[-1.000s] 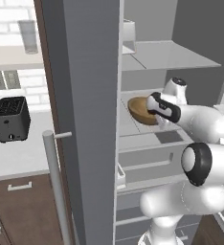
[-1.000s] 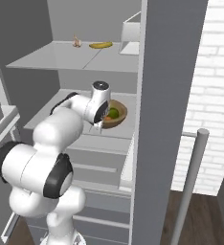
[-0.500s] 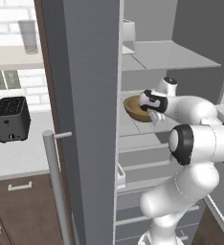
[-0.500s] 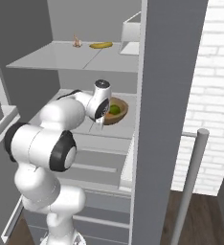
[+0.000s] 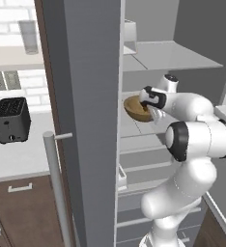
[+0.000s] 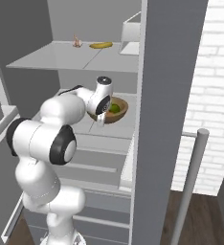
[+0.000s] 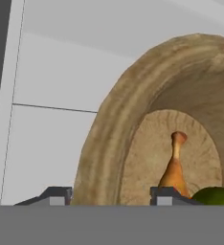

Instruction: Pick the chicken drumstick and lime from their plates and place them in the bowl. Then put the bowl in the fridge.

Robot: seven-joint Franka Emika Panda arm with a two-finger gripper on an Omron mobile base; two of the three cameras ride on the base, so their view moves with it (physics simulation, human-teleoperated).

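A: Where's the wooden bowl [image 5: 136,108] rn?

B: We see it sitting on the middle fridge shelf [image 6: 92,125], inside the open grey fridge [image 5: 93,96]. Hand view looks straight into it: chicken drumstick [image 7: 173,170] lies on the bowl's floor w/ pale bone end pointing away from the camera, lime [image 7: 215,196] just beside it at the frame's lower right. Right base view also shows the lime as a green spot inside the bowl.

A: And the hand?

B: Hand [image 7: 111,197] is at the near rim. We see its two tips apart, one on each side of the bowl wall, outer tip outside the rim, inner tip inside by the drumstick. Can't tell whether either tip touches the wood, so we can't say if it grips or has let go. In the left base view the hand [image 5: 151,100] sits right against the bowl's right side.

A: Rest of the fridge?

B: Upper shelf [image 6: 71,56] carries a banana [image 6: 101,45] and a garlic bulb [image 6: 77,42], plus a pale box-like container [image 6: 131,32] near the door-side edge. Below the bowl's shelf, white drawers [image 6: 97,160]. Door's long bar handle [image 5: 57,188] is up front in the left base view.

A: Outside it?

B: Black toaster [image 5: 11,119] on the counter [image 5: 18,159] left of the fridge, brick wall behind; dark cabinet drawers under the counter.
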